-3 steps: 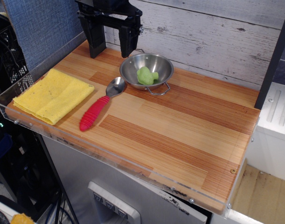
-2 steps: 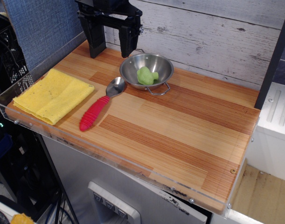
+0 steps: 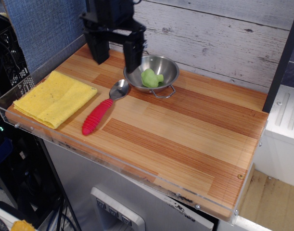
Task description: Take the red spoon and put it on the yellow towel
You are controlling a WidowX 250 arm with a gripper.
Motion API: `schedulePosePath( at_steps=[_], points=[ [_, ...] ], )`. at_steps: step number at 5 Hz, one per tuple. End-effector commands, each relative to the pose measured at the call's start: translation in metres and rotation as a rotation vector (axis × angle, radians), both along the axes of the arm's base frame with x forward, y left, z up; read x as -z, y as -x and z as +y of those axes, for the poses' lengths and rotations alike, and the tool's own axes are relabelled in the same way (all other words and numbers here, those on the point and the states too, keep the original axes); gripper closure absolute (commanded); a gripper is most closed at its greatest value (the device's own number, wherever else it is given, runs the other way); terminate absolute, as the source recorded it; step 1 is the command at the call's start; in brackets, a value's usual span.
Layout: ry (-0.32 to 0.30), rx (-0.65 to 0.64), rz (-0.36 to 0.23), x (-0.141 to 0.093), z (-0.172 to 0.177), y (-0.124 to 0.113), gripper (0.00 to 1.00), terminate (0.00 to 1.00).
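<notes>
Now jaws (image 3: 115, 58) spread, empty, above table behind red spoon (image 3: 101, 110); yellow towel (image 3: 55, 98) left of spoon.

No readable text, labels, brands, numbers or signs anywhere in view. Small dark specks on the yellow towel (image 3: 55, 98) are not lettering. Red spoon (image 3: 102, 110), steel bowl (image 3: 151, 72) and wooden tabletop (image 3: 185, 134) carry no markings.
</notes>
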State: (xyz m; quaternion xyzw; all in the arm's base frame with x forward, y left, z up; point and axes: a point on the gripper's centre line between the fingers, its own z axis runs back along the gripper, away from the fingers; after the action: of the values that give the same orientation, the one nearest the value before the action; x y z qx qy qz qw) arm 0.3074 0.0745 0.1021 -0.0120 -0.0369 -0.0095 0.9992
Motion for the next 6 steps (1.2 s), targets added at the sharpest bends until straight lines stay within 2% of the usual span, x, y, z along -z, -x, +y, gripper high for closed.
schedulePosePath(
  at_steps=[1,4,6],
  points=[
    [0.009,-0.040,0.035,0.019,0.018,0.024,0.00,0.00],
    [0.013,-0.083,0.085,0.072,0.019,0.021,0.00,0.00],
    [-0.007,-0.083,0.112,0.084,0.016,0.020,0.00,0.00]
  ],
)
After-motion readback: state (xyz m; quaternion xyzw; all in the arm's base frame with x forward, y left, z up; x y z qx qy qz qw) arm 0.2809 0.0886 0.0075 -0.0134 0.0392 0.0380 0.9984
